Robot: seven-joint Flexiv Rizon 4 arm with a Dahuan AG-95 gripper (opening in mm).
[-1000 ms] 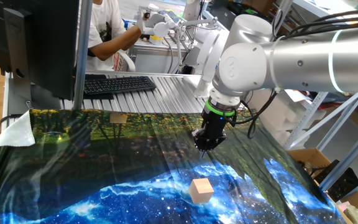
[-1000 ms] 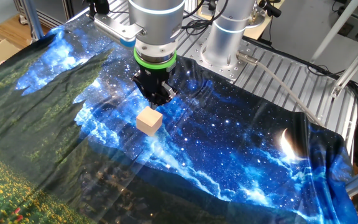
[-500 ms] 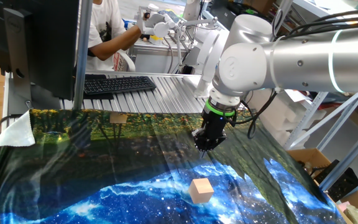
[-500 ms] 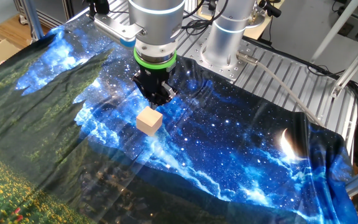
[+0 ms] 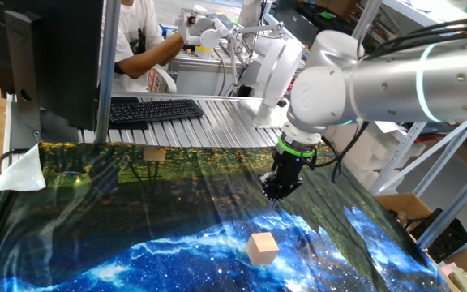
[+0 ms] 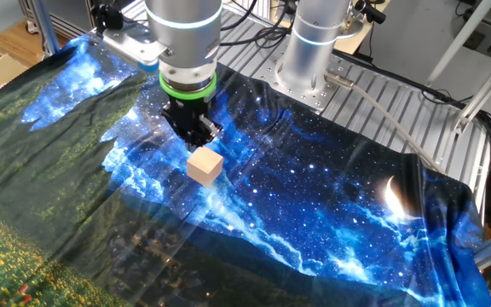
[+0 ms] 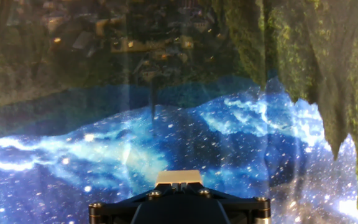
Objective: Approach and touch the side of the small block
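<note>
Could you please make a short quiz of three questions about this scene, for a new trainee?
1. True or false: the gripper already touches the small block.
2. What covers the table? A) white paper B) a galaxy-print cloth C) bare wood
3. Fill in: behind the cloth lies a black ____.

Key:
1. False; in one fixed view a clear gap shows.
2. B
3. keyboard

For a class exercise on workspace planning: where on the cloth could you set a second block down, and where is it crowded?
Free: the wide starry stretch of cloth between the block and the pale moon print, and the green stretch on the block's other side. Crowded: just behind the block, where the hand hangs close above the cloth.
</note>
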